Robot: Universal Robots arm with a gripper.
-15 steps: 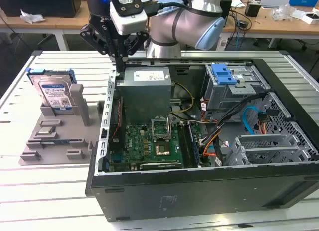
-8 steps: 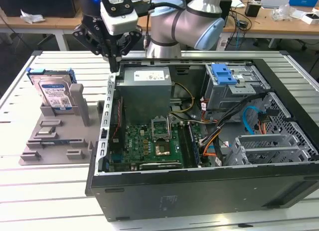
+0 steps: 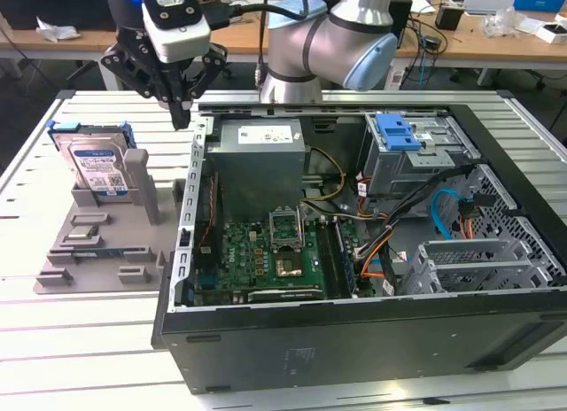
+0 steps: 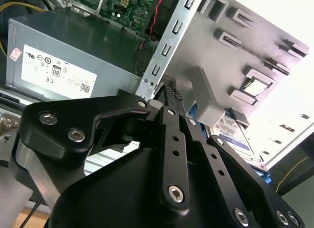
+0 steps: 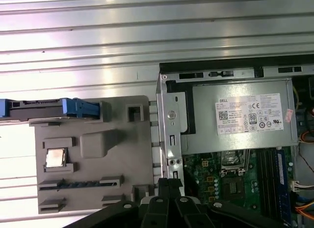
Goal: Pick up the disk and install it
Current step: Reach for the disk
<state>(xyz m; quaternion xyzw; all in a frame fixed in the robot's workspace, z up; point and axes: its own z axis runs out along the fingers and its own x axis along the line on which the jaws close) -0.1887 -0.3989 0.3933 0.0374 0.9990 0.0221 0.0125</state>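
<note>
Open computer case (image 3: 354,340) at the exterior view's right; grey fixture plate (image 3: 133,252) beside it, left; gripper (image 3: 182,117) closed on nothing near the case's far left corner; disk (image 3: 96,163) upright at the plate's far end, ungrasped: approach step, likely calling for leftward travel and opened jaws.

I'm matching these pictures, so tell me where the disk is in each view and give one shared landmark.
Exterior view: the disk stands on edge in the grey holder, at the exterior view's left.
Second wrist view: the disk's label peeks out beyond the holder's post.
First wrist view: the disk is edge-on along one end of the holder.
Shared landmark: the grey power supply with its white sticker.
</note>
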